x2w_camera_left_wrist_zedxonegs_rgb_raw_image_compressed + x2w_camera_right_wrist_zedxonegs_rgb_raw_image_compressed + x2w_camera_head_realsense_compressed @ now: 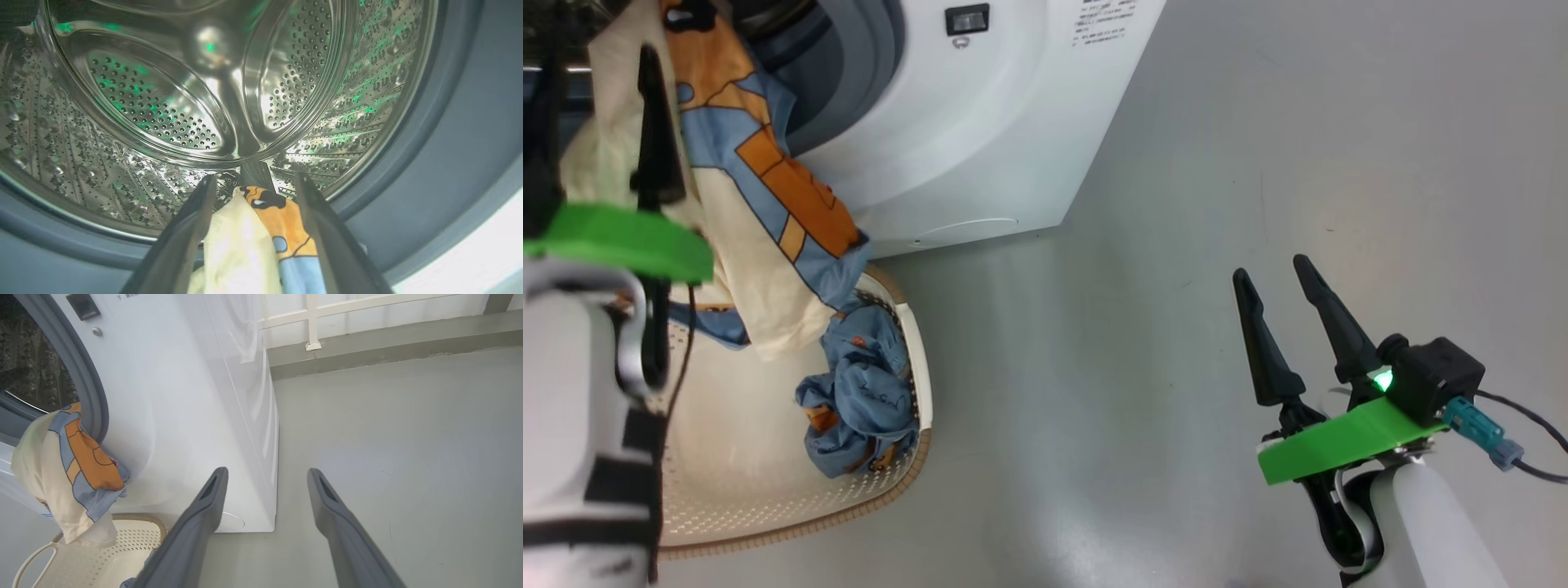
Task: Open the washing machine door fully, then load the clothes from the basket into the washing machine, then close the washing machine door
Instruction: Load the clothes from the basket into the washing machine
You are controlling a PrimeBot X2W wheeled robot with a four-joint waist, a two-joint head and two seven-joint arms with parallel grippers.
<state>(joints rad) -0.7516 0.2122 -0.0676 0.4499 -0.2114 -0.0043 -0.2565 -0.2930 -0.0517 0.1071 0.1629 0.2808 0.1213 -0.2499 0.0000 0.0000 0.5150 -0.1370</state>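
The left gripper [255, 179] is reaching up at the mouth of the washing machine [980, 122], and its two dark fingers are standing wide apart. The cream garment [756, 253], printed in orange, brown and blue, is lying between those fingers and beneath them rather than being pinched. Its top fold is sitting at the lower lip of the opening, over the grey gasket [449, 143]. Beyond it, the steel drum [163, 102] is showing bare perforated walls and catching green glints. The rest of the garment is hanging down the machine's white front. Its lower end is dangling over the inside of the basket [735, 441], though it is not clear whether it is touching the basket.

The basket is sitting on the grey floor [1176, 204], just beside the machine's lower front. The light blue garment [866, 384] is lying crumpled inside it, bunched against the wall on the robot's right side, with small orange marks showing in its folds. The rest of the basket's cream perforated bottom is lying bare.

The right gripper [1270, 268] is hovering over the floor, well apart from the basket and off to the machine's right. Its fingers are spread apart and pointing toward the machine's side panel.
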